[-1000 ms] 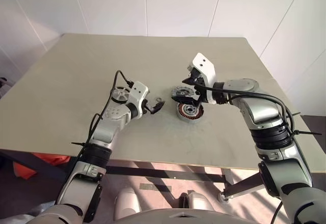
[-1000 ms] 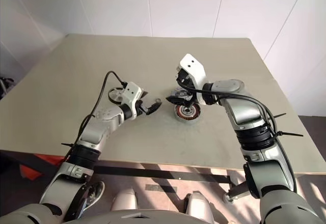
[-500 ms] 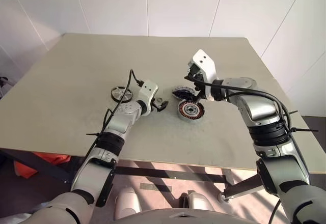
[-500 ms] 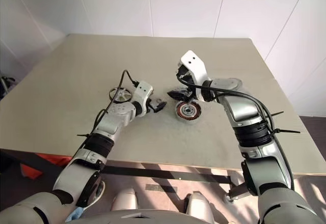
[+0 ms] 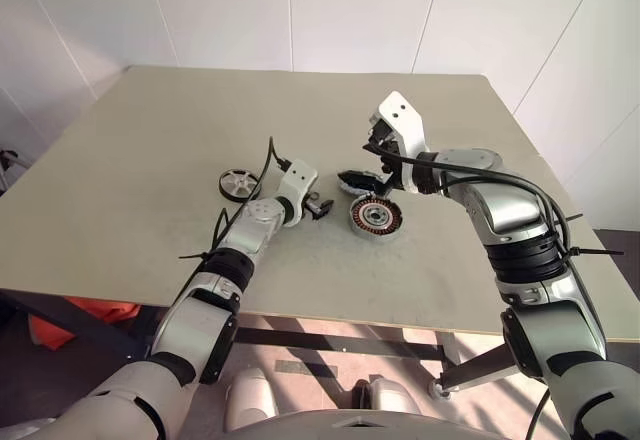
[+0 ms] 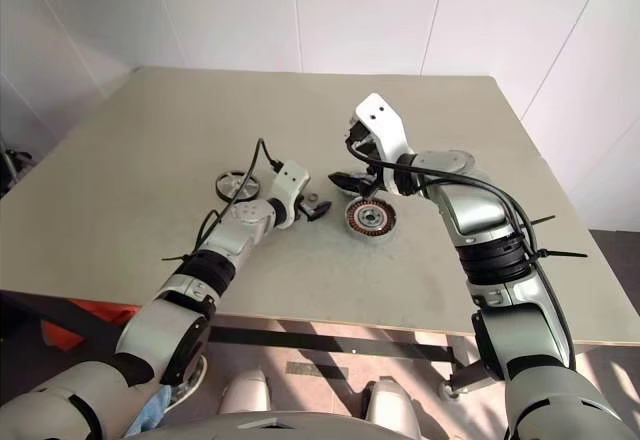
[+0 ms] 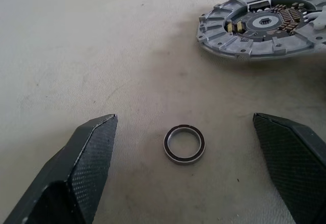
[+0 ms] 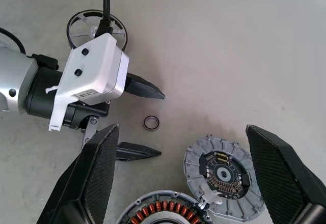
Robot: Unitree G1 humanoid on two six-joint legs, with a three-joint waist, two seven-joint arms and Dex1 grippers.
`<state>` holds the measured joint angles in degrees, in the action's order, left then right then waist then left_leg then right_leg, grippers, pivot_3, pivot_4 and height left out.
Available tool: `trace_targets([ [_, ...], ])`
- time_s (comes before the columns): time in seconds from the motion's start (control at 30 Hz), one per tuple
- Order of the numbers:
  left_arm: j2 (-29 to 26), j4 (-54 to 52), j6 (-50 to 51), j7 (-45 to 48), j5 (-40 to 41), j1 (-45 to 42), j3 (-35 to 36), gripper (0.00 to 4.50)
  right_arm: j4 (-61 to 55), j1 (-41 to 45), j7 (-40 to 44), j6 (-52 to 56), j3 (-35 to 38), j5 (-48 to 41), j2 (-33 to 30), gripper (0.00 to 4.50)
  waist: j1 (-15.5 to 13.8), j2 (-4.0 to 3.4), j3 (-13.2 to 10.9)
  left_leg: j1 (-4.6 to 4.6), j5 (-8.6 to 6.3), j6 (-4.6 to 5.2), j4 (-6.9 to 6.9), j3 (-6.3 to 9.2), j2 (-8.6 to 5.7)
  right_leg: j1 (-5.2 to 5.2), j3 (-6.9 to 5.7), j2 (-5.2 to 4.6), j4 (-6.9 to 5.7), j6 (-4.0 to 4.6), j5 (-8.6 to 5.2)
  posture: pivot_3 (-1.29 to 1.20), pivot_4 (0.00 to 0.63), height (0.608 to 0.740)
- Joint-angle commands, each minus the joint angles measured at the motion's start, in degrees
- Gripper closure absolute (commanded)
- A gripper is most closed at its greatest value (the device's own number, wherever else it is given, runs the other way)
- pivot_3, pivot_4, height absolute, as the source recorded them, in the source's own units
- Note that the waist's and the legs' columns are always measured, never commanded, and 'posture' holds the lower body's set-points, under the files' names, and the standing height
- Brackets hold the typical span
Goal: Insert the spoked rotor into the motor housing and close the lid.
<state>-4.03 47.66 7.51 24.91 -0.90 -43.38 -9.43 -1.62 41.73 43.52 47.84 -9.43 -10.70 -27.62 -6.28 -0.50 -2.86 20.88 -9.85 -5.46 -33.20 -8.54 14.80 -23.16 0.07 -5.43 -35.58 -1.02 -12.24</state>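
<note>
Moved: left gripper [image 5: 322, 205] has come down and forward since a second ago, from above the table [image 5: 150, 140] to low over it; right gripper [image 5: 362, 182] has barely shifted.
Left gripper: jaws wide apart and holding nothing, its two fingers [image 7: 86, 158] straddling a small ring [image 7: 184, 143] that lies flat on the table without touching it. Likely reason: it is lined up on the loose ring, perhaps to pick it up or clear it aside.
Right gripper: also spread wide and holding nothing, hovering above the parts with its camera looking down on them, probably waiting its turn.
Housing [image 5: 375, 217]: flat on the table near the middle, copper windings facing up, cavity unfilled, just in front of the right gripper.
Lid [image 8: 223, 170]: grey disc with a circuit board showing, lying flat just beside the housing, not yet fitted.
Rotor [image 5: 239, 183]: spoked wheel lying flat beside the left forearm, well apart from the housing.
Progress: nothing assembled yet; rotor, housing and lid all lie separate.
Risk: the ring is thin and flat, so the fingertips could slide over it.
</note>
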Motion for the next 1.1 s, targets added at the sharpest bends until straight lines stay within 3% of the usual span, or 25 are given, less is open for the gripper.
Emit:
trace_targets([
  [0.03, 0.15, 2.37, -1.25, 0.03, -0.97, -1.15, 0.1, 0.39, -1.09, 1.75, -0.92, -1.02, 1.91, -0.84, 0.21, 0.0, -0.03, 0.0, 0.0, -0.01, 0.0, 0.0, 0.0, 0.0, 0.0, 0.01, 0.0, 0.0, 0.0, 0.0, 0.0, 0.0, 0.0, 0.74],
  [0.2, 0.7, 2.41, 0.34, 2.39, -0.28, -0.78, 0.41, 1.95, -1.1, 1.65, -1.74, -0.94, 2.11, -1.19, 0.07, 0.0, -0.03, 0.0, 0.0, -0.17, 0.03, -0.04, 0.0, 0.0, -0.02, 0.16, 0.01, -0.02, -0.03, 0.0, 0.0, 0.0, 0.0, 0.74],
  [0.57, 1.12, -0.41, 4.33, 1.7, 2.48, 0.89, 4.17, 1.95, 0.73, 2.2, -2.5, -1.8, 1.81, -1.05, 0.04, 0.0, 0.13, 0.0, 0.0, -0.23, 0.05, -0.08, 0.09, 0.0, -0.02, 0.17, 0.02, -0.01, -0.01, 0.0, 0.0, 0.0, 0.0, 0.74],
  [0.63, 1.12, -0.7, 4.79, 1.3, 2.73, 1.05, 4.58, 2.32, 0.91, 2.31, -2.6, -1.83, 1.83, -1.08, 0.08, 0.0, 0.25, 0.0, 0.0, -0.23, 0.05, -0.08, 0.11, 0.0, -0.02, 0.17, 0.01, 0.0, 0.01, 0.0, 0.0, 0.0, 0.0, 0.74],
  [0.77, 0.72, -1.23, 5.14, 1.42, 1.94, 1.09, 4.13, 3.51, 1.54, 2.67, -3.31, -2.06, 1.85, -0.77, 0.29, 0.0, 0.32, 0.0, 0.0, -0.22, 0.05, -0.08, 0.16, 0.0, -0.02, 0.16, 0.01, 0.0, 0.08, 0.0, 0.0, 0.0, 0.0, 0.74],
  [1.1, 1.27, -3.32, 4.39, 2.72, 3.02, 0.77, 4.65, 3.51, 1.74, 2.25, -4.23, -2.98, 1.29, -0.33, 0.21, 0.0, 0.32, 0.0, -0.01, -0.19, 0.03, -0.05, 0.2, 0.0, -0.02, 0.16, -0.01, 0.0, 0.18, -0.01, 0.0, 0.0, 0.0, 0.74],
])
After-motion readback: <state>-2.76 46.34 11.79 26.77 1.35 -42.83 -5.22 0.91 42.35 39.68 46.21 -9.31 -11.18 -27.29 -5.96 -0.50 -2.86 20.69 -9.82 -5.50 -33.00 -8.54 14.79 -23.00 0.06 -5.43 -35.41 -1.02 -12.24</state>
